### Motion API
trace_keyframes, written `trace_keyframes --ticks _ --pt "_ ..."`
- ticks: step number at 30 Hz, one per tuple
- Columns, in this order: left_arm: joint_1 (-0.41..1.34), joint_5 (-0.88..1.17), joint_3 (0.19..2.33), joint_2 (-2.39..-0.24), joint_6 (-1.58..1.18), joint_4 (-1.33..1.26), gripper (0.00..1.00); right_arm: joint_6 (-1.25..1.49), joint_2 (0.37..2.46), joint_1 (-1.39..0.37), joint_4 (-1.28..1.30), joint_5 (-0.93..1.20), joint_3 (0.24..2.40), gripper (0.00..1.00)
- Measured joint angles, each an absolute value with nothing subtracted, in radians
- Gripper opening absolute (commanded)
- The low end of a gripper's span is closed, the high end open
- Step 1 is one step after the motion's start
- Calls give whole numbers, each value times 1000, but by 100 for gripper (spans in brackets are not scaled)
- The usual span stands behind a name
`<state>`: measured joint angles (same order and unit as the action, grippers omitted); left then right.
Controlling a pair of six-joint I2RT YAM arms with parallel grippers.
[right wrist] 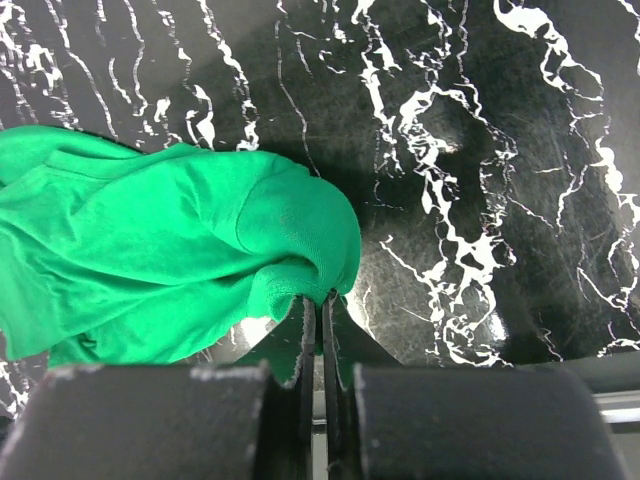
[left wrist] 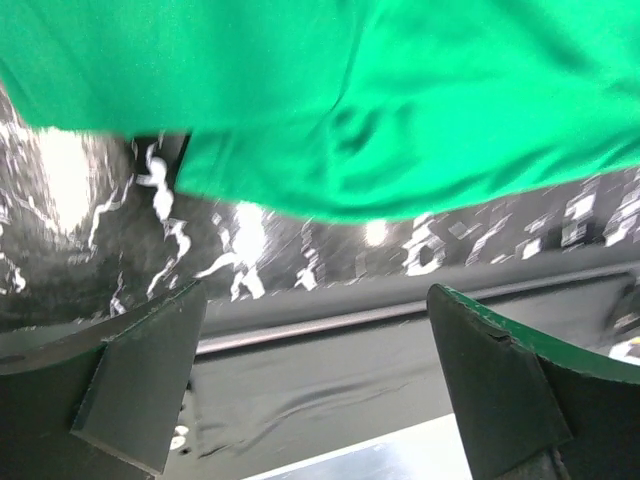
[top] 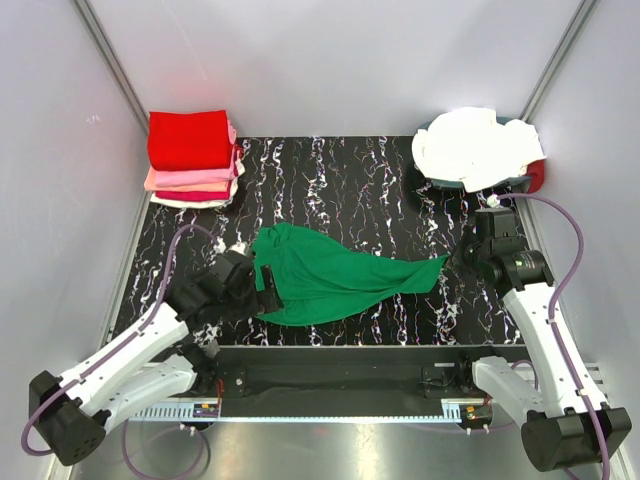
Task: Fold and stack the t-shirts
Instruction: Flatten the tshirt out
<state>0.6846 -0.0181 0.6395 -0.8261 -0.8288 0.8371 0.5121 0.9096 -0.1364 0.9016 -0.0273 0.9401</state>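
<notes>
Left gripper (left wrist: 315, 375): jaws spread wide, nothing between them. Its dark, flat-faced fingers (left wrist: 140, 385) hang clear of the cloth, and the hem of the green t-shirt (top: 335, 275) lies just past the tips. From overhead this gripper sits at the shirt's left edge. Whether a fingertip brushes the cloth there, I cannot tell.

Right gripper (right wrist: 320, 310): jaws pressed together on a small fold at the shirt's right tip. The cloth bulges in a rounded lump above the pinch.

Green t-shirt: on the front middle of the mat (top: 340, 180). It is broad and rumpled at the left and drawn to a narrow point at the right. Smooth knit with a slight sheen and soft creases. A stitched seam shows near the pinch.

Mat: black and glossy, with ragged white veins and bright glare patches.

Back left corner: folded stack (top: 193, 160), square-edged, red on top, pink layers under it, a pale one lowest.

Back right corner: loose heap of white shirts (top: 475, 145) on a dark-rimmed holder (top: 470, 183), with a scrap of red at its right edge.
</notes>
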Motion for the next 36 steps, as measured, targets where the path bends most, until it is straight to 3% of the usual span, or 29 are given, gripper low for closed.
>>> trace_keyframes --ticks 30,36 --pt "593 -115 463 -1014 -949 606 63 496 908 -136 899 14 943 0" --pt "590 -117 458 -1042 -955 535 52 493 908 -136 899 19 943 0"
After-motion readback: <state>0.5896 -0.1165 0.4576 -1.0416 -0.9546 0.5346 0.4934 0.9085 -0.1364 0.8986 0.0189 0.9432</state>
